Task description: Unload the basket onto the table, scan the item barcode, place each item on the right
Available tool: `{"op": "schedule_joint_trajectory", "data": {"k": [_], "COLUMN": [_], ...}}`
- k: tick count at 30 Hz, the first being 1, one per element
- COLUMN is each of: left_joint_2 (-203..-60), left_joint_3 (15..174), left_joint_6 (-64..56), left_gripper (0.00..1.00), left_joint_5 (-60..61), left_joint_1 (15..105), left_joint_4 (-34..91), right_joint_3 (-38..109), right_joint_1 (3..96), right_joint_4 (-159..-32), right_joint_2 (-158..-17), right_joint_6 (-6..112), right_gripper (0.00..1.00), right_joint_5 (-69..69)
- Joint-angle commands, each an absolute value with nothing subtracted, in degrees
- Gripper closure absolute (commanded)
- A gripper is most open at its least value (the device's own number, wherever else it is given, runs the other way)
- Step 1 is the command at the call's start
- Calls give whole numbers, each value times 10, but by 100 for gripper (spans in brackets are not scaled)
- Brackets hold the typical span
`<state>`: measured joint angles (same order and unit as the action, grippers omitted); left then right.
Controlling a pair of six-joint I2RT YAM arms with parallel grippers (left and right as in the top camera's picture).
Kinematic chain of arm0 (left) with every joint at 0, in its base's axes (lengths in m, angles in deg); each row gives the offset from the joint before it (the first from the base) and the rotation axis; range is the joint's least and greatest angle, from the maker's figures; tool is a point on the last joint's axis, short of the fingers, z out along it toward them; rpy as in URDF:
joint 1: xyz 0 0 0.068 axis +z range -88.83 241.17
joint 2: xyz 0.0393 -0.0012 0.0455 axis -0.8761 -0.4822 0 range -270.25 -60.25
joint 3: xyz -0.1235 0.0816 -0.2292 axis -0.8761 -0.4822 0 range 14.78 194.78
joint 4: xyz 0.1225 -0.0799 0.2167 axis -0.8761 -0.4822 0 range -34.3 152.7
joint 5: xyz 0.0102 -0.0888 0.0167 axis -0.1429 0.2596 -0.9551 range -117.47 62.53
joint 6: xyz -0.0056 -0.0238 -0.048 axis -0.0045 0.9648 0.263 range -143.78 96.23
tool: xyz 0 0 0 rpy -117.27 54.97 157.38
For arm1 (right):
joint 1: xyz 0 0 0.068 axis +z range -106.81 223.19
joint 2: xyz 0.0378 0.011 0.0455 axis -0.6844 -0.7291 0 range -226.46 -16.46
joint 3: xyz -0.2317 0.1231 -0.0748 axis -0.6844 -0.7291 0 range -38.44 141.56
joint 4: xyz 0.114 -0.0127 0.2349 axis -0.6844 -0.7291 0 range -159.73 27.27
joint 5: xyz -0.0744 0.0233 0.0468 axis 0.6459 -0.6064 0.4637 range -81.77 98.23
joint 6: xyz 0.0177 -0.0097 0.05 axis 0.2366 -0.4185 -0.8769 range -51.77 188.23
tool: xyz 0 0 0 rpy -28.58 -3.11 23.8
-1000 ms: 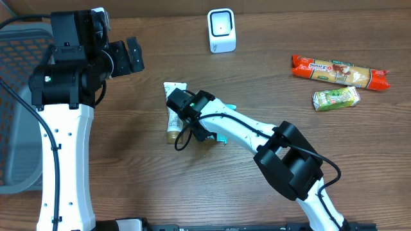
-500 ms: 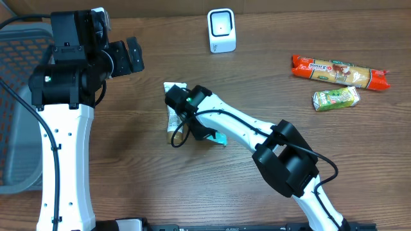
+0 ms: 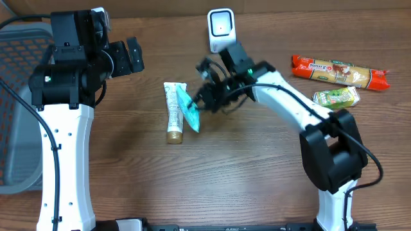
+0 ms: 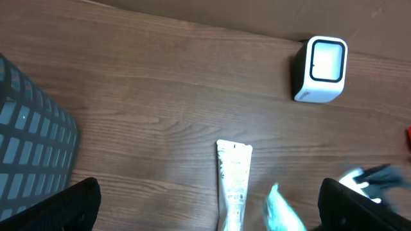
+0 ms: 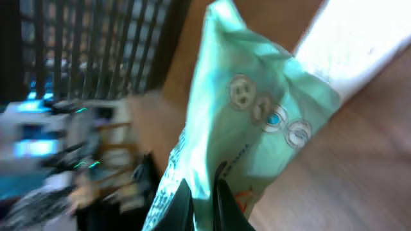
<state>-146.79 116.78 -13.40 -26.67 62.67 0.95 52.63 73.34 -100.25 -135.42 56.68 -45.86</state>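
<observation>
Near edge of table: right arm's base, the arm reaching away and leftward across the brown wooden table [image 3: 128, 173].

Mid-table: white squeeze tube with a gold cap [image 3: 173, 112] lying flat, cap toward the robot. Small teal foil packet [image 3: 188, 109] sits just at the tube's right side, its upper end overlapping the tube's edge from overhead. Right gripper [image 3: 207, 96] clenched on the packet's upper end. The wrist view shows the foil pinched between the two fingers [image 5: 183, 204], and the picture is blurred. Cannot tell whether the packet is clear of the tabletop.

Right side, mid-depth: small green wrapped snack [image 3: 336, 97], and just beyond it a long orange-red packaged bar [image 3: 340, 70]. Both lie flat, well apart from the packet.

Left side: grey mesh basket [image 3: 19, 96] at the table's edge. Left gripper [image 3: 128, 56] hangs above bare wood beside it, jaws spread wide, nothing between them.

Far edge: white box-shaped barcode scanner [image 3: 221, 30] standing upright, beyond the right gripper, apart from the packet.
</observation>
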Motion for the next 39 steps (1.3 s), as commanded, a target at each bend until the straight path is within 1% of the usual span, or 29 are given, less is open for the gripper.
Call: {"op": "schedule_joint_trajectory", "data": {"k": [1,3,5,9,11,15,17,18,19,21,25,28,30,31,34,35,37,38,39], "left_joint_2": [-1471,-1471,-1471,-1471,-1471,-1471,-1471,-1471,-1471,-1471,-1471,-1471,-1471,-1471,-1471,-1471,-1471,-1471,-1471], "left_joint_3": [1171,1171,1171,1171,1171,1171,1171,1171,1171,1171,1171,1171,1171,1171,1171,1171,1171,1171,1171], "left_joint_6": [-135,-135,-135,-135,-135,-135,-135,-135,-135,-135,-135,-135,-135,-135,-135,-135,-135,-135,-135], "left_gripper": [0,0,0,1,0,0,0,0,0,0,0,1,0,0,0,0,0,0,0], "left_joint_5": [-270,-270,-270,-270,-270,-270,-270,-270,-270,-270,-270,-270,-270,-270,-270,-270,-270,-270,-270], "left_joint_1": [626,626,626,626,626,626,626,626,626,626,626,626,626,626,626,626,626,626,626], "left_joint_4": [12,12,12,12,12,12,12,12,12,12,12,12,12,12,12,12,12,12,12], "right_joint_3": [414,379,366,362,362,363,363,363,363,370,402,450,474,484,520,529,530,528,527], "right_joint_1": [704,690,684,683,683,682,682,682,681,674,666,667,668,668,670,674,680,688,691], "right_joint_4": [-902,-878,-882,-919,-954,-992,-994,-995,-996,-1018,-1069,-1148,-1188,-1201,-1227,-1220,-1203,-1188,-1184], "right_joint_2": [-1359,-1359,-1359,-1359,-1359,-1359,-1359,-1359,-1359,-1358,-1355,-1338,-1329,-1326,-1313,-1308,-1307,-1308,-1308], "right_joint_6": [448,428,427,426,405,374,364,364,358,350,360,372,380,392,428,447,447,447,447], "right_gripper": [96,96,96,96,96,96,91,87,73,61,60,59,57,57,64,83,93,96,96], "right_joint_5": [-563,-542,-515,-419,-347,-276,-263,-260,-255,-233,-185,-71,-21,-16,-29,-63,-102,-127,-130]}}
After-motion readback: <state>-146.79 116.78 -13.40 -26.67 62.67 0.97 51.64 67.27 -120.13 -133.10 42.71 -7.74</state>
